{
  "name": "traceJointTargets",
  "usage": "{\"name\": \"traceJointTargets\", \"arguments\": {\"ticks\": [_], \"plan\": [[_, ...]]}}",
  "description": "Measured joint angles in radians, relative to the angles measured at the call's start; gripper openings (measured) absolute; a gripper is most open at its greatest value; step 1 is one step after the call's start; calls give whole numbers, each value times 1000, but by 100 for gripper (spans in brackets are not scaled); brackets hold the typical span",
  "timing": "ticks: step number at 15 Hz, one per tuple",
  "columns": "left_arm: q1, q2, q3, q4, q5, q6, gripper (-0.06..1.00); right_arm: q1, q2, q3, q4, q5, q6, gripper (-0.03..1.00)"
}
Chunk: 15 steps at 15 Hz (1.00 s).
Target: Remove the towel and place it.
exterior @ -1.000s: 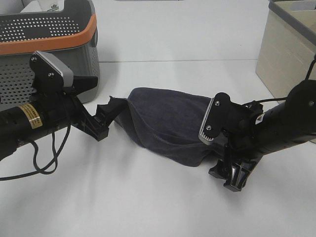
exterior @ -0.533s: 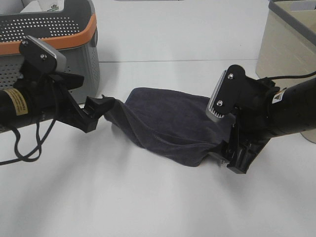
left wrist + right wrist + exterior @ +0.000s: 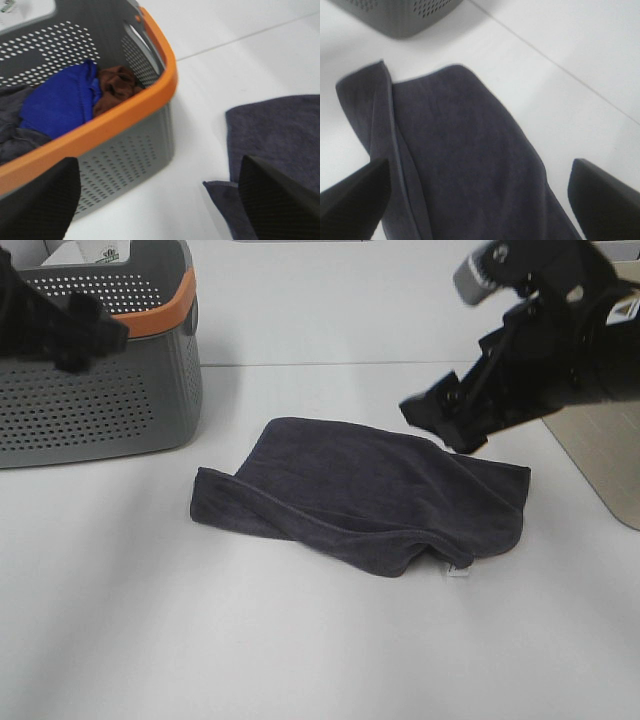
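The dark charcoal terry-cloth towel [image 3: 365, 495] lies loosely folded mid-bench, near the grey perforated basket [image 3: 100, 390]. Soft, light and limp, it is probably best pinched at a hemmed corner. Both the left gripper [image 3: 160, 200] and the right gripper [image 3: 480, 200] are spread wide and empty.

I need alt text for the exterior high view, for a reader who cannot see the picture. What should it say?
A dark charcoal towel lies loosely folded on a white table, held by neither arm. The right pincer hangs open above the towel's right part. A grey basket with an orange rim stands at upper left.
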Motion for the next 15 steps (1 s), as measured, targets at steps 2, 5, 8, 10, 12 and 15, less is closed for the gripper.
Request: {"name": "traceJointTargets", "arguments": {"ticks": [2,5,8,10,12,15], "plan": [[0,3,-187,-69,265,78,80,-10,-9,-94,-21,87,113,91],[21,39,-431,-259,552,326,80,-96,24,-296,-115,378,241,90],[107,78,-612,-348,668,385,79,-160,79,-503,-231,619,413,89],[172,99,-711,-395,732,393,79,-161,109,-620,-318,756,481,89],[219,110,-761,-415,807,393,79,-162,137,-734,-388,889,500,88],[291,117,-771,-452,933,393,79,-164,178,-868,-414,1052,503,88]]}}
